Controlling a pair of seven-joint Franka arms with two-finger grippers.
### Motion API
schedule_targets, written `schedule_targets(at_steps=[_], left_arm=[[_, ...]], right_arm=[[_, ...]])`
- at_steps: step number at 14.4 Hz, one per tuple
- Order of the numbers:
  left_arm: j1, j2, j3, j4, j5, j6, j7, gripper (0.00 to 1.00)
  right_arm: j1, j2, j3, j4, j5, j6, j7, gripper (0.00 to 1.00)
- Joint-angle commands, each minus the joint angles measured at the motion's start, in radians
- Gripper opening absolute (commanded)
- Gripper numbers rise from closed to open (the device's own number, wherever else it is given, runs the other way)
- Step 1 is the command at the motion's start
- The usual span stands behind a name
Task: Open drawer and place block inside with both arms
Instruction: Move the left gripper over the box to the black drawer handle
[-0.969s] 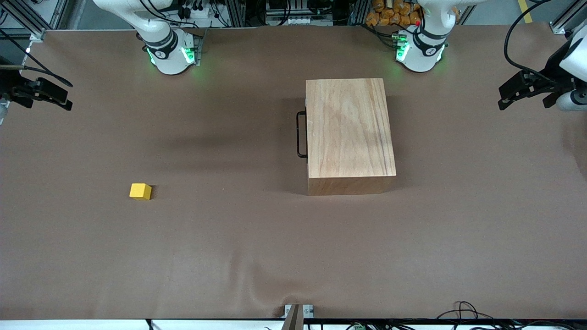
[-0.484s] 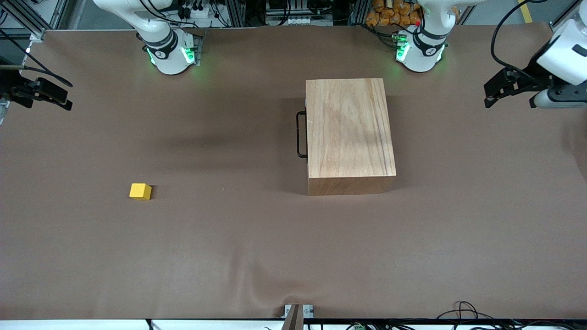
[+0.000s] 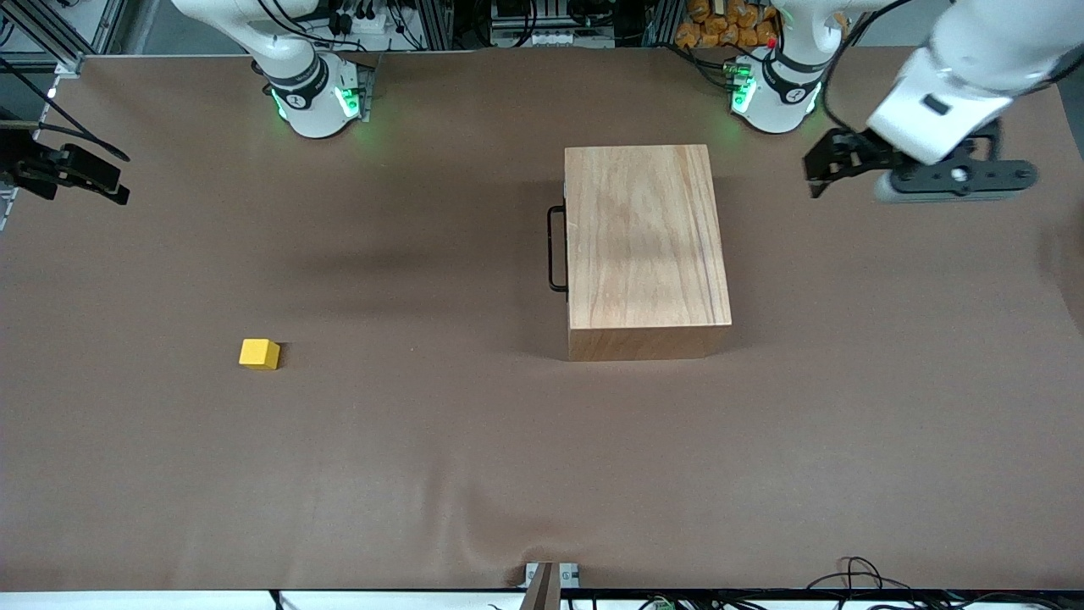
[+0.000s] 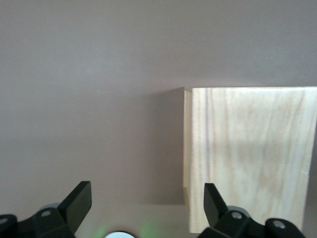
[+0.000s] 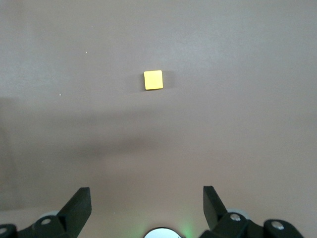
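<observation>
both jaws are standing wide and empty, you're holding the left gripper [image 3: 820, 174] at upper right by the closed drawer [image 3: 562, 254], the right gripper [image 3: 106, 182] at upper left, the block [image 3: 259, 353] lying at lower left.

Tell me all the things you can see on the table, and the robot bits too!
wooden box: one, light wood, on the table toward the left arm's end, drawer shut.
handle: one, black wire loop, on the box's side that faces the right arm's end.
block: one, bright yellow, small cube on the table toward the right arm's end, nearer the front camera than the handle.
table: one, brown cover, under everything.
arm bases: two, white with green lights, along the table's edge farthest from the front camera.
right pincer: one, black, open and empty, over the table's edge at the right arm's end.
left pincer: one, black, open and empty, in the air beside the box.
</observation>
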Motion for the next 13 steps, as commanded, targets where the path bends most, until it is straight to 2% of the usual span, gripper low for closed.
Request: schedule_targets(at_steps=[1,5,9,11,13], left_arm=[[-0.079,0.103,-0.015,0.096,0.016,-0.015,-0.121,1.00],[-0.280,0.264,-0.009,0.210,0.135,-0.015,-0.368,1.00],[-0.441,0.405,0.024,0.310,0.171,0.001,-0.525,1.00],[-0.547,0.467,0.082,0.371,0.171,0.011,-0.590,1.00],[-0.702,0.531,0.206,0.428,0.171,0.013,-0.644,1.00]], right_arm=[[0.001,-0.009,0.001,-0.008,-0.008,0.010,-0.004,1.00],[0.007,-0.011,0.004,-0.005,-0.003,0.007,-0.004,1.00],[0.007,-0.009,0.005,-0.019,-0.003,0.004,-0.003,1.00],[0.007,-0.009,0.005,-0.020,-0.003,-0.003,-0.003,1.00],[0.006,-0.009,0.004,-0.019,-0.003,-0.001,-0.004,1.00]])
